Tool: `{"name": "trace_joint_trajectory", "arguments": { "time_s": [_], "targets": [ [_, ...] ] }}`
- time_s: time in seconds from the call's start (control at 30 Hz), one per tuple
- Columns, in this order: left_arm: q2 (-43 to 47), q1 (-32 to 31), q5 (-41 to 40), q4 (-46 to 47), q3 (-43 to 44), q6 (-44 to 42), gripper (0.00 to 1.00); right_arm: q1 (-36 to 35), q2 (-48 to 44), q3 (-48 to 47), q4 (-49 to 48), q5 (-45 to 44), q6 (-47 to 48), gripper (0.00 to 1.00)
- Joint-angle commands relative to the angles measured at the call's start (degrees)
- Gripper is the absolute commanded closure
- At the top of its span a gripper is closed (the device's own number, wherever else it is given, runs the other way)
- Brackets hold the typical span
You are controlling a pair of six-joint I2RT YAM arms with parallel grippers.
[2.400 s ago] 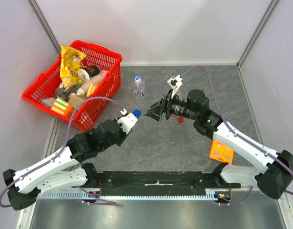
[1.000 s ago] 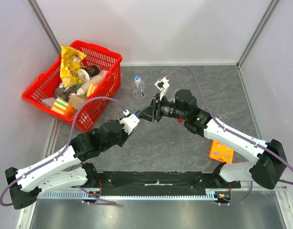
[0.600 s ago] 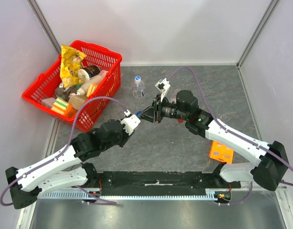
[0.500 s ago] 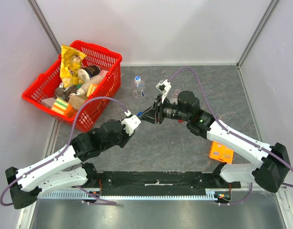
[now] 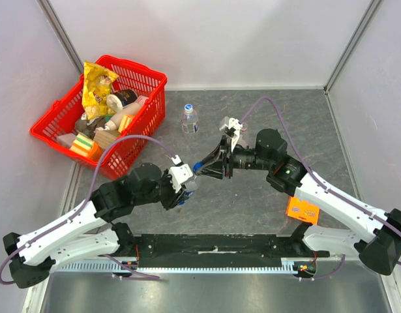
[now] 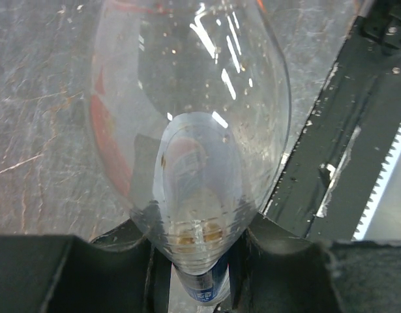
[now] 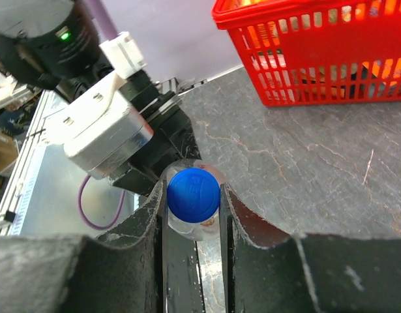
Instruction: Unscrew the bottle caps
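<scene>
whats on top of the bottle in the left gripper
A blue cap, pinched by the right gripper, while the left gripper holds the bottle itself. The neck and thread under the cap are covered.

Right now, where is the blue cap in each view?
Top external: blue cap near the centre of the picture.
Left wrist: cannot make it out; the clear bottle fills the frame.
Right wrist: low centre, pinched between the right jaws.
Shared landmark: the red basket, upper left from above, upper right in the right wrist view. The bottle links the left wrist view.
</scene>
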State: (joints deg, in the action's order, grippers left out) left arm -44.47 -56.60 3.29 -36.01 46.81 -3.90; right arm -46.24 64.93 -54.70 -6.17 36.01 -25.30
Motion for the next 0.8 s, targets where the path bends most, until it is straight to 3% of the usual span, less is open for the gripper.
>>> {"name": "trace_joint_trajectory", "arguments": {
  "time_s": [0.0, 0.43, 0.77],
  "targets": [
    [-0.44, -0.27, 12.34, 0.24, 2.41, -1.81, 0.98, -0.43, -2.7, -0.06, -3.23, 7.58, 5.16, 1.0],
    [-3.07, -0.27, 32.82, -0.82, 5.13, -1.9, 0.98, -0.43, -7.18, 1.87, -3.49, 17.95, 12.38, 1.0],
    [-10.37, -0.27, 45.04, -2.84, 7.95, -3.3, 0.98, -0.43, -8.94, 2.75, -8.24, 25.77, 11.85, 1.0]
  ]
}}
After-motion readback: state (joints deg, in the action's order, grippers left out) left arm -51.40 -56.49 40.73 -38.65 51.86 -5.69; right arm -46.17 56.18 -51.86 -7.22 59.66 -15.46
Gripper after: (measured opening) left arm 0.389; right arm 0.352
